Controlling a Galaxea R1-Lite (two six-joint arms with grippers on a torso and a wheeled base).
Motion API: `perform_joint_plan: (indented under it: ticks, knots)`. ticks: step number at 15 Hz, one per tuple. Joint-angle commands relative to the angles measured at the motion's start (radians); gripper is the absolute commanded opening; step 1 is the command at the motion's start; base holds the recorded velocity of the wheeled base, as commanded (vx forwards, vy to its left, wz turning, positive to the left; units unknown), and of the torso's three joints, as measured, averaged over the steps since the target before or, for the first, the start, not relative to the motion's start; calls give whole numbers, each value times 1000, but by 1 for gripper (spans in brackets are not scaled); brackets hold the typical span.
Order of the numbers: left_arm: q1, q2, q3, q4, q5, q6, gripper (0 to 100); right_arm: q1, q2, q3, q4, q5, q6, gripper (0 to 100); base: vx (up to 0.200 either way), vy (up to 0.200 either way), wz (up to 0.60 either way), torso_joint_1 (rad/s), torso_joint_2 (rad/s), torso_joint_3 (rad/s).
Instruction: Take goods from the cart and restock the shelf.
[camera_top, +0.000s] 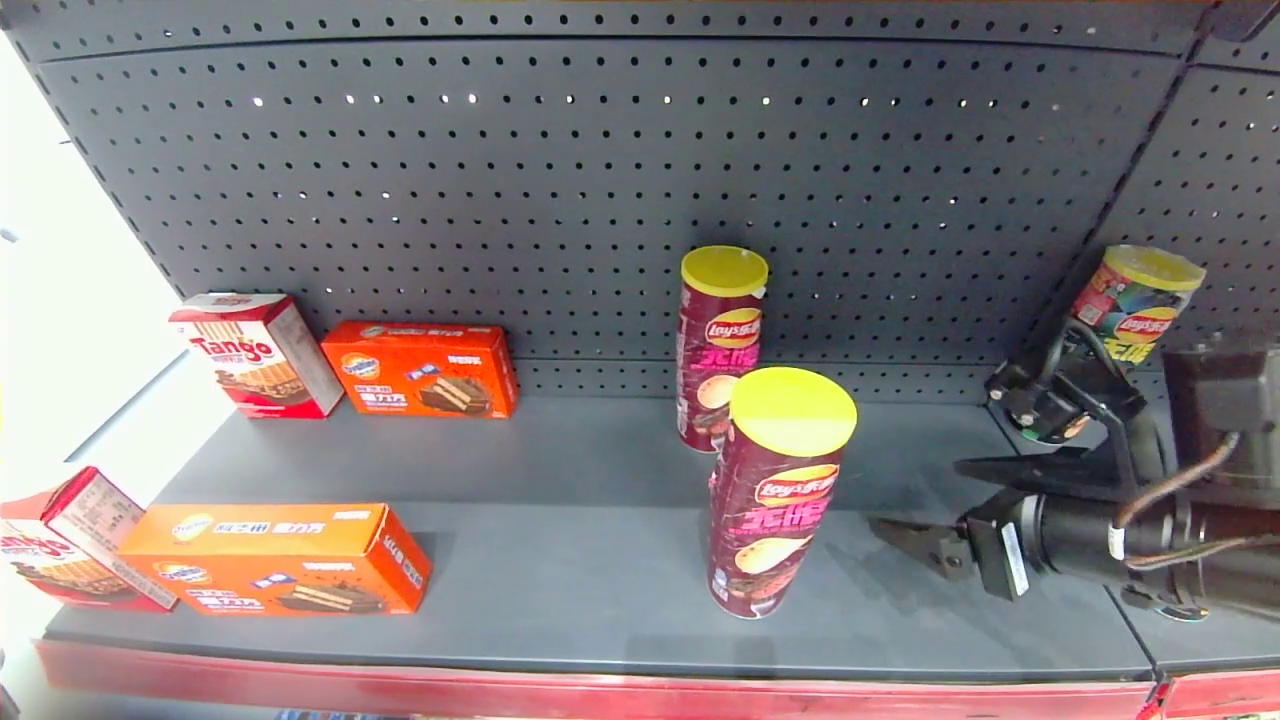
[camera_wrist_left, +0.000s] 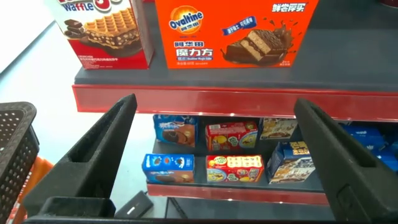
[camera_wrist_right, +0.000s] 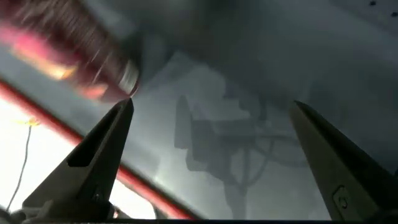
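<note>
1. Black fingers of the right gripper (camera_top: 920, 497) are spread wide and hold nothing. It sits low over the shelf (camera_top: 560, 540), just beside a tall can of chips.
2. That front can (camera_top: 775, 495) stands up straight with a yellow lid on top, near the front edge of the shelf. The gripper is close to it but not touching it.
3. A back can (camera_top: 720, 345) of the same kind stands right behind it, near the wall with the holes. A third can (camera_top: 1135, 300) is farther right, behind the right arm.
4. Way over on the left side of the shelf are orange boxes (camera_top: 280, 560) and red wafer boxes (camera_top: 258, 352), well apart from the cans.
5. The left gripper (camera_wrist_left: 214, 102) is also wide open and empty. It is down low in front of the shelf's red edge, next to a black mesh basket (camera_wrist_left: 12, 155).
6. I think the front can is already put down, so the right arm should pull away and go get more goods.
7. What could go wrong: the can is tall and thin. If the arm swings sideways as it leaves, a finger could bump it. Then it could tip, hit the back can, or roll off the front edge.
8. Backing straight out, away from the can, looks safest.
</note>
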Motion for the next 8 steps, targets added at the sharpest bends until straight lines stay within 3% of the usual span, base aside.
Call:
perform_joint_plan:
  ticks: [1, 8]
  knots:
    - [0, 3, 0, 0, 1, 0, 100, -25, 99, -77, -3, -5, 1, 100, 0, 0, 0, 0, 0, 0]
    - [0, 3, 0, 0, 1, 0, 100, -19, 180, -149, -6, -4, 3, 100, 0, 0, 0, 0, 0, 0]
